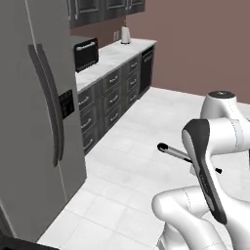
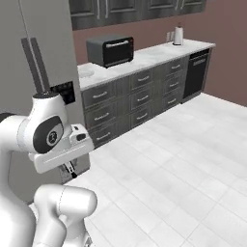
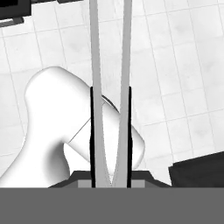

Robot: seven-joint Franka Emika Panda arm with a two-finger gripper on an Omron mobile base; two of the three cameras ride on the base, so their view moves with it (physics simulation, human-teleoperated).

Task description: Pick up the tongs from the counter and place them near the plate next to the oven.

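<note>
Ahead of me runs the marble counter (image 2: 144, 60) with the boxy dark oven (image 2: 111, 50) and, just left of it, the pale round plate (image 2: 87, 72), all well away from my arm across the tiled floor. My gripper (image 3: 110, 177) is clamped on the tongs (image 3: 109, 87). Their two slim grey blades run lengthwise straight out from the jaws.

The pincer (image 3: 111, 175) grips the tongs (image 3: 110, 65), which reach up over the white-tiled floor (image 3: 183, 65).
</note>
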